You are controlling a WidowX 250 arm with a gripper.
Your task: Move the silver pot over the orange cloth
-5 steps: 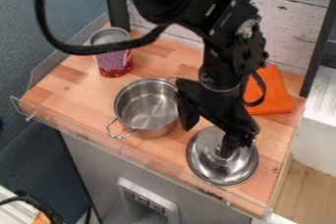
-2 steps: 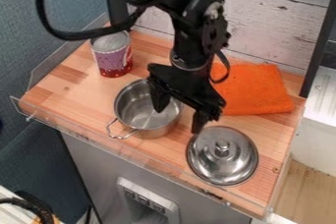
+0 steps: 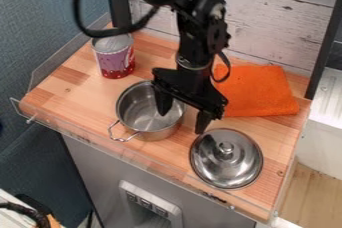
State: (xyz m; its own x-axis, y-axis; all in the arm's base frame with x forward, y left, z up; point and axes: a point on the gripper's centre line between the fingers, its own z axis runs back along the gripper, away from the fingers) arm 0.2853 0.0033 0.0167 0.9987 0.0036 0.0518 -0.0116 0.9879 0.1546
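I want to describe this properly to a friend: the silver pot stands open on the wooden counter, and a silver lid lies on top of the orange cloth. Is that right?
Not quite: the silver lid lies on the wooden counter, nearer the camera than the orange cloth. The camera view shows this. The silver pot does stand open on the counter.

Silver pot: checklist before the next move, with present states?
1. Gripper open: ok, fingers apart.
2. Fingers astride the pot wall: cannot tell. One shows over the mouth of the silver pot, the other outside it on the lid side, but their height against the rim is unclear.
3. Pot gripped: not ok, the fingers are not closed on it.
4. Lid off the pot: ok, it lies beside it on the wooden top.
5. Orange cloth free of other things: cannot tell, the arm hides its left edge; the rest is bare.
6. Pot over the cloth: not ok, it stands on the wooden top.
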